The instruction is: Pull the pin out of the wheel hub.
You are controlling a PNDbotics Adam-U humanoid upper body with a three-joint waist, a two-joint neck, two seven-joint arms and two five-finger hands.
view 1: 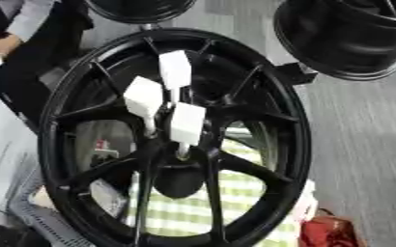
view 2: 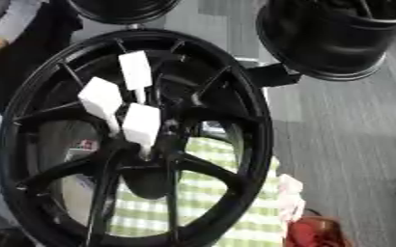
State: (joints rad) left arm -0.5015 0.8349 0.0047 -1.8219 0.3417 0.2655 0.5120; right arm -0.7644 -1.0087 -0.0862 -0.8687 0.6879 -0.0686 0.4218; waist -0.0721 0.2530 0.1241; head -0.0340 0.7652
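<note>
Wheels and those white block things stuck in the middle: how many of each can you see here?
Black wheels: 3, the big one in front, one upper right, one partly cut off at the top.
White-handled pins: 3, top, left, lower.
Total: 6.

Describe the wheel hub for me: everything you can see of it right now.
The wheel hub is a large glossy black spoked rim, apparently metal, filling the middle of the view. Thin paired spokes run from its centre to the rim. Three white pins with blocky heads stick out of its centre. A green-checked cloth shows through the lower gaps. No robot hand is visible.
</note>
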